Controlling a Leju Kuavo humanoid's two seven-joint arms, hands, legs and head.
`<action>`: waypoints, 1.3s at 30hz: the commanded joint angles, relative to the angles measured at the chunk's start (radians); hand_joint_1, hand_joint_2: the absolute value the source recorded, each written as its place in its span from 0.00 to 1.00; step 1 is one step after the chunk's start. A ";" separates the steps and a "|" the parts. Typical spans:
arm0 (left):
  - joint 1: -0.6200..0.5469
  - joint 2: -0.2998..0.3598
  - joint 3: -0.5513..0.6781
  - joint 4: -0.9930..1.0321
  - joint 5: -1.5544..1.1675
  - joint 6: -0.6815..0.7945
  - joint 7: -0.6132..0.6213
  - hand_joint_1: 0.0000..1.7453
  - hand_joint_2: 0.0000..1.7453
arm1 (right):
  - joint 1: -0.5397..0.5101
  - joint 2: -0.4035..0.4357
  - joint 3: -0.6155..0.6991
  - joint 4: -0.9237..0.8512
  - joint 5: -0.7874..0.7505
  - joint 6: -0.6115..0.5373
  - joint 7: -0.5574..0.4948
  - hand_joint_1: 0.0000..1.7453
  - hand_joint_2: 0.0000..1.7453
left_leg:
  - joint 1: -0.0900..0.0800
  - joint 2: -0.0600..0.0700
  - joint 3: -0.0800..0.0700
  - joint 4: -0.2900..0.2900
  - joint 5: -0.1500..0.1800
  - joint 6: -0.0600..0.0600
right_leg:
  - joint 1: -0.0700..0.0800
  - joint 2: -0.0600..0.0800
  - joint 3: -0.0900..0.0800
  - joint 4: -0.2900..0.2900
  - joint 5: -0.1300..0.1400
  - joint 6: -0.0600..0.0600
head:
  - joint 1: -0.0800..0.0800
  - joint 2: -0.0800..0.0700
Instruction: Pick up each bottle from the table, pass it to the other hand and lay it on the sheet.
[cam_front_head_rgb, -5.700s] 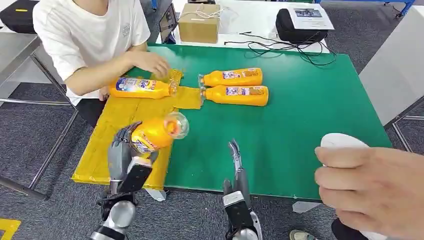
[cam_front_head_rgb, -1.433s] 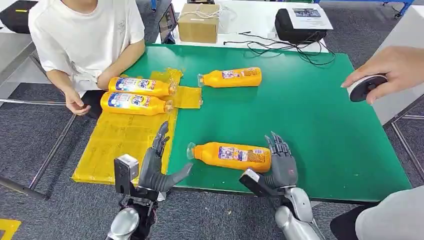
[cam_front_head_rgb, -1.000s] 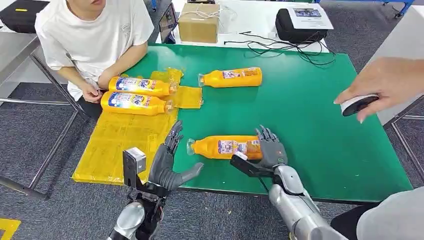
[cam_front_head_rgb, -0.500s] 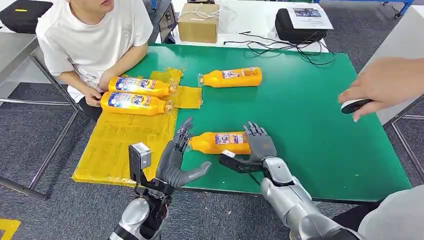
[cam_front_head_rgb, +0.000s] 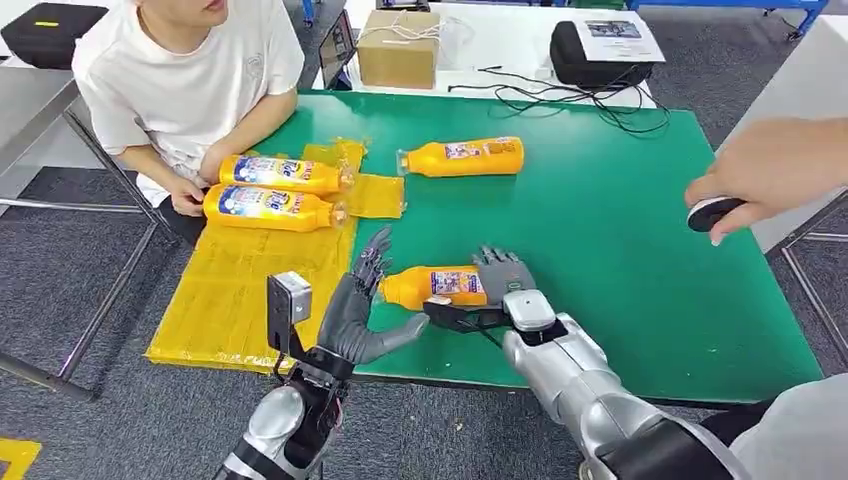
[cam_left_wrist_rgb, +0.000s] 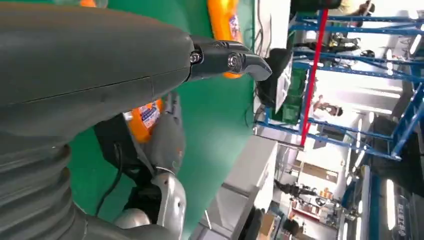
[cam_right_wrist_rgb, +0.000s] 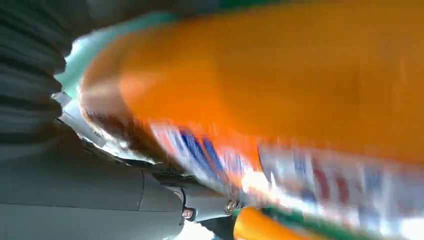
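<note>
The right hand (cam_front_head_rgb: 497, 290) has its fingers (cam_front_head_rgb: 492, 262) wrapped over the base end of an orange bottle (cam_front_head_rgb: 432, 286), with the thumb under the near side, so it grips that bottle; whether the bottle is off the green counter (cam_front_head_rgb: 620, 250) or touching it cannot be told. In the right wrist view the same bottle (cam_right_wrist_rgb: 280, 95) is a blurred orange body with a blue and red label, pressed close against the hand (cam_right_wrist_rgb: 150, 195). The bottle lies lengthwise, its neck end pointing toward the left hand (cam_front_head_rgb: 358, 312). That hand holds nothing: its fingers (cam_front_head_rgb: 374, 256) are spread and raised just beside the bottle's neck, thumb stretched out below the bottle, and contact with it cannot be told. The left wrist view shows the left hand's grey finger (cam_left_wrist_rgb: 227, 59) extended over the counter.

Beyond the held bottle, farther from the robot, a second orange bottle (cam_front_head_rgb: 462, 157) lies on its side on the bare counter. On the side of the left hand, a yellow sheet (cam_front_head_rgb: 240, 285) covers the counter's edge, and two more orange bottles, one (cam_front_head_rgb: 283, 173) behind the other (cam_front_head_rgb: 273, 207), lie side by side on its far part. A person in a white shirt (cam_front_head_rgb: 190, 75) sits just beyond them. Across the counter from the held bottle, another person's hand (cam_front_head_rgb: 775, 175) holds a small dark and white object (cam_front_head_rgb: 712, 212).
</note>
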 joint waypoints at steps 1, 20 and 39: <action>-0.065 0.011 -0.053 0.084 -0.005 0.008 -0.016 0.00 1.00 | -0.022 -0.024 -0.009 0.111 -0.054 0.103 0.001 1.00 1.00 | 0.002 -0.005 0.000 0.001 0.001 -0.002 | 0.002 -0.002 0.002 -0.001 0.000 -0.002 | 0.000 0.000; 0.198 0.032 0.041 -0.132 -0.103 0.208 -0.114 0.00 1.00 | 0.534 0.081 -0.272 -0.607 -0.842 -0.160 -0.587 1.00 1.00 | 0.004 0.006 0.012 -0.004 -0.006 -0.004 | 0.003 0.008 0.011 -0.005 0.000 -0.003 | 0.000 0.000; 0.374 0.048 0.094 -0.306 0.174 0.202 -0.160 0.00 1.00 | 0.825 -0.033 -0.208 -1.051 -1.085 -0.139 -0.595 1.00 1.00 | 0.003 -0.002 -0.004 0.000 -0.007 -0.004 | 0.003 0.001 -0.003 0.000 -0.006 -0.006 | 0.000 0.000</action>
